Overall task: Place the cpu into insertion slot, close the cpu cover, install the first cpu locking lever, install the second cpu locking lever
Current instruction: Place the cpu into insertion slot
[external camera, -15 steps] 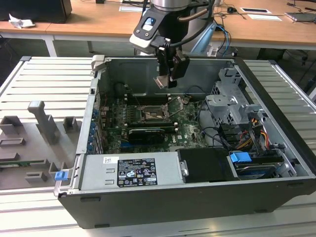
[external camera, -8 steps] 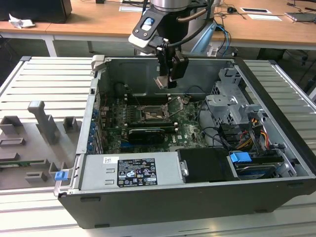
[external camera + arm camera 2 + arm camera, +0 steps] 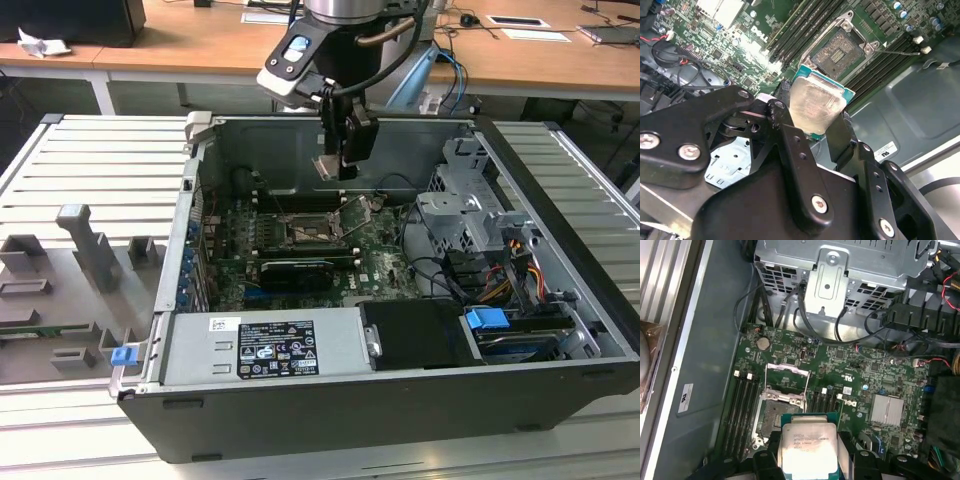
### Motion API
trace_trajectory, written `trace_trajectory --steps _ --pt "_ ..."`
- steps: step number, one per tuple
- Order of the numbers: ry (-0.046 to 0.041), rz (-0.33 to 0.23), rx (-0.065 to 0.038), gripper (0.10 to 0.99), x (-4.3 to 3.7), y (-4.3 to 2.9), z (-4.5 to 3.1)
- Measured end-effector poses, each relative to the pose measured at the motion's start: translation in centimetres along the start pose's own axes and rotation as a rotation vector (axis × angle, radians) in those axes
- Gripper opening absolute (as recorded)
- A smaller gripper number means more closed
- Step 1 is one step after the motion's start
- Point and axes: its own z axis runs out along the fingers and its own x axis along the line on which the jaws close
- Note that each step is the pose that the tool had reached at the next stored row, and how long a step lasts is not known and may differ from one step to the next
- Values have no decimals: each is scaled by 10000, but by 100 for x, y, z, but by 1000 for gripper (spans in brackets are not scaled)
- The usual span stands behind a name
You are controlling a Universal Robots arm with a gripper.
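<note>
Upper centre of the exterior view, your gripper [image 3: 343, 165] grips the cpu [image 3: 815, 102] by its edges, held clear above the bare insertion slot [image 3: 774, 421]; the cpu cover [image 3: 787, 376] stands swung open.

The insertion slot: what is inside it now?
In the second wrist view the insertion slot holds no chip: its bare contact field shows. The cpu is clamped in the jaws above the board. The cpu hides one corner in the first wrist view.
</note>
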Motion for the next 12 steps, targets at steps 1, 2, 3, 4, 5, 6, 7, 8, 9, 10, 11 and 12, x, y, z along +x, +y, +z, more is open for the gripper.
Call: trace_trajectory --steps 1,2,3,4,5,6,7,8,9,10,11,12 --pt "-11 128 -2 529 0 0 2" --pt "-25 288 -6 529 0 0 5" --pt "-44 502 -10 529 0 -1 10" --pt "-58 660 -10 529 2 -1 21" --pt "-59 689 -3 529 2 -3 38" --pt "-57 698 20 529 2 -4 53" --pt "-50 703 55 529 2 -5 67" --pt "-40 705 117 529 1 -7 88" --pt "-38 707 135 529 1 -9 98" --pt "-35 708 151 529 1 -10 111" --pt "-33 707 159 529 1 -10 122" --pt "-32 708 166 529 0 -11 133"
